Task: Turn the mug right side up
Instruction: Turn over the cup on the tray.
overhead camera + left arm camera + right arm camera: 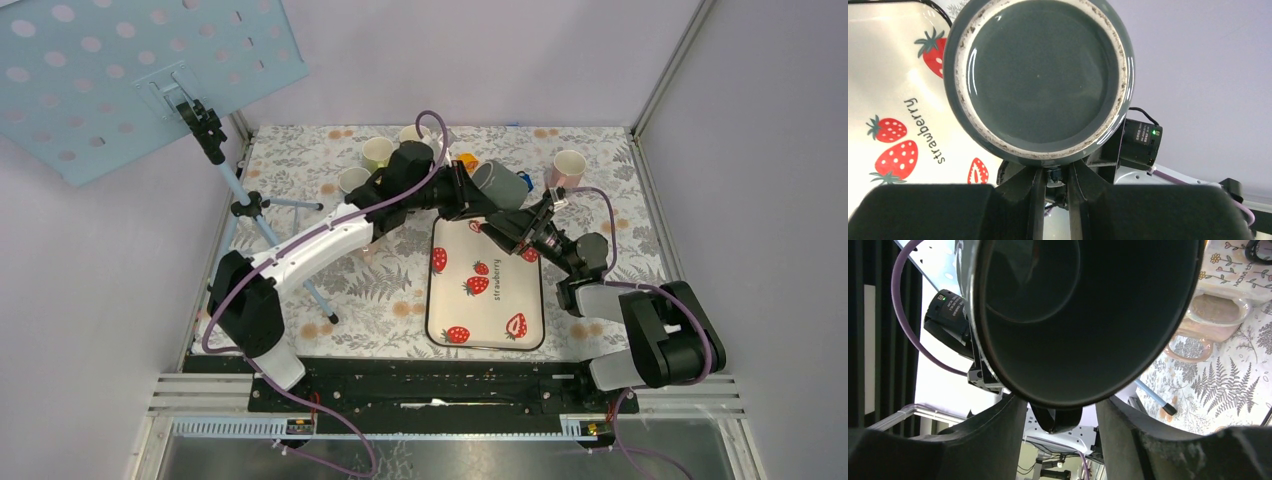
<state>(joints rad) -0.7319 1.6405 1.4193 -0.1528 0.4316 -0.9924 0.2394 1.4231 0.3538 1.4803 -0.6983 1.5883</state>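
Grey mug (497,185) sideways aloft, upper centre of top view, left gripper (1054,172) pinching it near the base, right gripper (1058,407) spread wide about its rim (judged rigid, slick, breakable: grip handle or wall).

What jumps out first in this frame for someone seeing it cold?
A grey mug lies on its side in the air between both arms, above the far end of the strawberry tray: the left gripper at its base, the right gripper, jaws wide, at its open mouth. A blue perforated panel on a stand fills the far left corner.
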